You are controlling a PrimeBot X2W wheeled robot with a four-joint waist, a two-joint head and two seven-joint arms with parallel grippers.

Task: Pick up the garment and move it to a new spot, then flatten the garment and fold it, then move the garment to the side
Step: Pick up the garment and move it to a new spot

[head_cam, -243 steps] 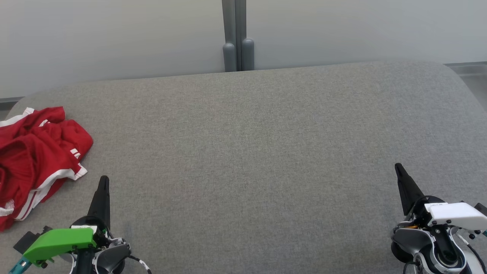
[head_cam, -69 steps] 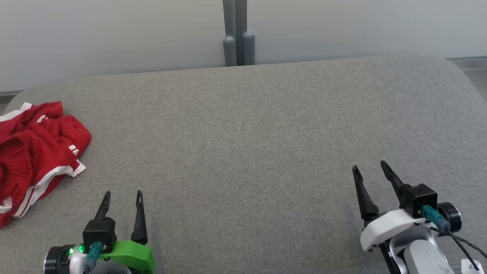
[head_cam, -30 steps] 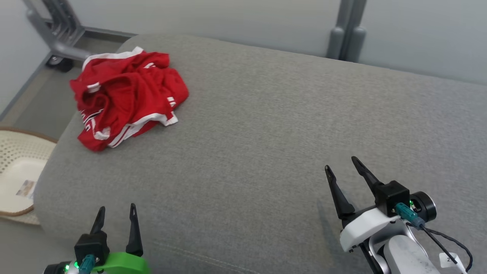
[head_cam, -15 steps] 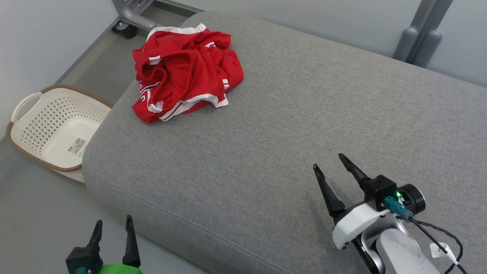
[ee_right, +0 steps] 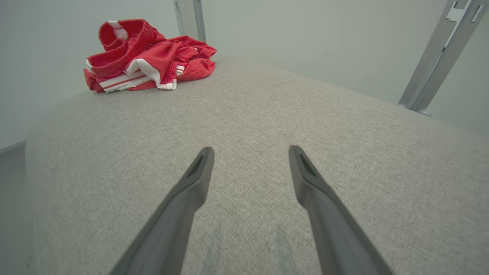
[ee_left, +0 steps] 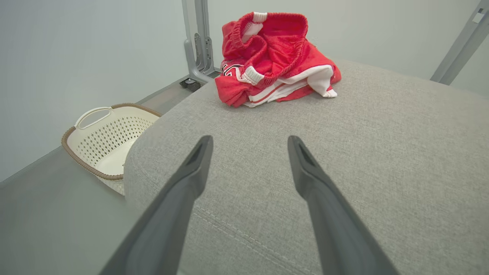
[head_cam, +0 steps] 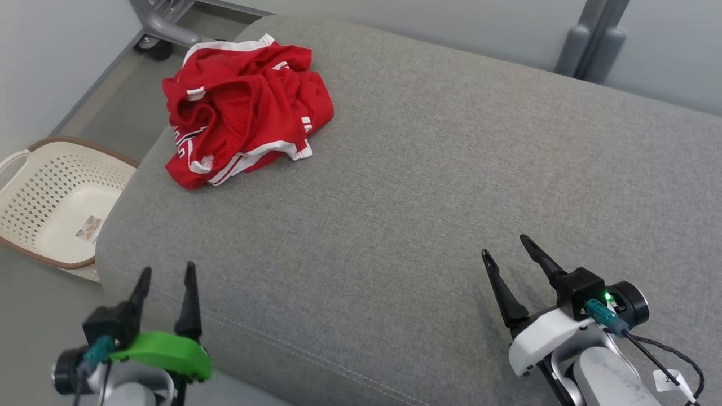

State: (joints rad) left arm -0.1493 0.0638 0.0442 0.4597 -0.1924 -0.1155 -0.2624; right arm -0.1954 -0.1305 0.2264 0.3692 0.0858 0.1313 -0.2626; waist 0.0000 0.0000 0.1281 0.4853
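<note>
From the head view, the red garment [head_cam: 242, 107] with white trim lies crumpled in a heap at the upper left of the frame, on the far left corner of the grey padded surface [head_cam: 423, 186]. The left gripper [head_cam: 168, 269] sits at the lower left by the surface's near corner, its two dark fingers apart and holding nothing. The right gripper [head_cam: 505, 246] is at the lower right over the grey fabric, its fingers spread and empty too, well apart from the garment. A cream basket [head_cam: 39, 192] with a brown rim stands on the floor at the left edge, beside the surface. Grey posts [head_cam: 589, 42] rise at the upper right.

In the left wrist view, the left gripper [ee_left: 249, 140] shows its fingers wide apart in the lower middle, pointing across the surface [ee_left: 382, 152]. The garment [ee_left: 282, 57] is bunched at the top centre, waistband standing up. The basket [ee_left: 110, 133] is at the middle left, on the floor.

In the right wrist view, the right gripper [ee_right: 251, 149] has its fingers parted over bare grey fabric [ee_right: 267, 114]. The garment [ee_right: 153, 57] sits at the upper left, far from the fingertips. A grey post [ee_right: 435, 61] slants at the upper right.
</note>
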